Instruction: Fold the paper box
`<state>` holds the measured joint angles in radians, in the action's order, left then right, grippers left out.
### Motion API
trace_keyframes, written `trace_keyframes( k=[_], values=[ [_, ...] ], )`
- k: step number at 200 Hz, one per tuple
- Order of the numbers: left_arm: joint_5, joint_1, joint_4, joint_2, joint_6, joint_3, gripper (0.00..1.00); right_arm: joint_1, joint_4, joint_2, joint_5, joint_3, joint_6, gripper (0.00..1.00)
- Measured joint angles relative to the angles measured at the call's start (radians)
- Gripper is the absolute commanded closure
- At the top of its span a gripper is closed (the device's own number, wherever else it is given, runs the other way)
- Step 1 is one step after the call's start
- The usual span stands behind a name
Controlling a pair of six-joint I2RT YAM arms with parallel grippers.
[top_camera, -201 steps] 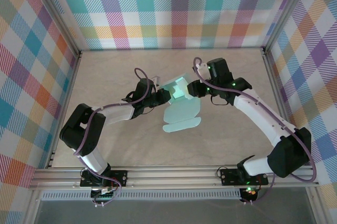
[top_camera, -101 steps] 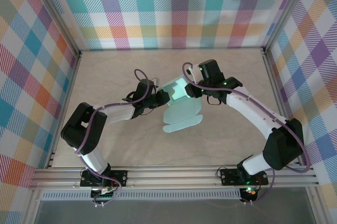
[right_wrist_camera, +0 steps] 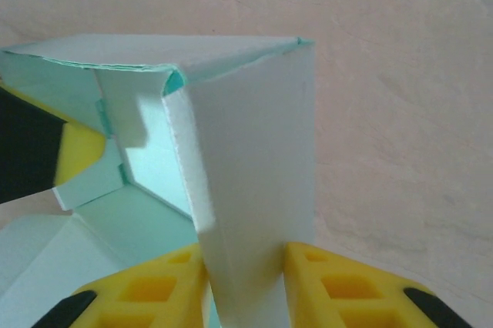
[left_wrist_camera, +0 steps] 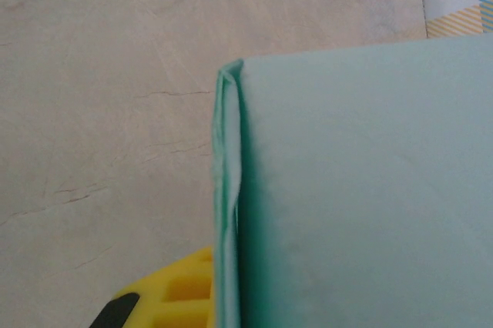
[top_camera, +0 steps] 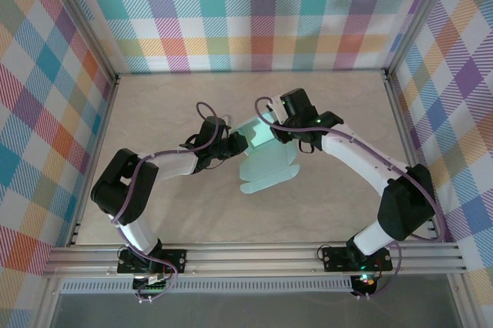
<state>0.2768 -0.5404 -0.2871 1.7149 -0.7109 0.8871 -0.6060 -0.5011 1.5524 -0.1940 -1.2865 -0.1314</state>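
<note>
From above, the pale mint-blue paper box (top_camera: 258, 137) of thin card sits in the middle of the beige table (top_camera: 154, 105). It is half stood up, and one flat flap (top_camera: 266, 175) lies toward the arms. The left gripper (top_camera: 236, 143) holds it from one side, likely so a wall does not flop down, and the right gripper is part open at the other side.

In the left wrist view, the box's folded edge runs past a yellow pad (left_wrist_camera: 181, 289). These fingers are pressed together on the card.

In the right wrist view, the right gripper (right_wrist_camera: 246, 289) has one upright wall between two yellow pads (right_wrist_camera: 339, 289). Inside the box I see just its own little tabs.
</note>
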Motion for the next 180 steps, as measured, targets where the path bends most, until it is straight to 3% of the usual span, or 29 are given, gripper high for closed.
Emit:
trace_keyframes(
  k=[58,127,147,167,180],
  values=[
    [-0.001,0.007,0.013,0.003,-0.004,0.000,1.00,-0.058,-0.001,0.057,-0.174,-0.029,-0.039,0.79],
    [0.001,0.007,0.027,0.003,-0.050,0.000,1.00,-0.130,0.019,0.134,-0.439,-0.051,-0.046,0.97],
    [0.000,0.007,0.027,0.003,-0.060,0.000,1.00,-0.143,0.023,0.149,-0.493,-0.060,-0.048,0.95],
    [0.000,0.007,0.027,0.003,-0.065,0.000,1.00,-0.148,0.026,0.160,-0.517,-0.066,-0.049,0.79],
    [0.008,0.007,0.020,0.003,-0.067,0.000,1.00,-0.148,0.026,0.165,-0.527,-0.067,-0.062,0.77]
  ],
)
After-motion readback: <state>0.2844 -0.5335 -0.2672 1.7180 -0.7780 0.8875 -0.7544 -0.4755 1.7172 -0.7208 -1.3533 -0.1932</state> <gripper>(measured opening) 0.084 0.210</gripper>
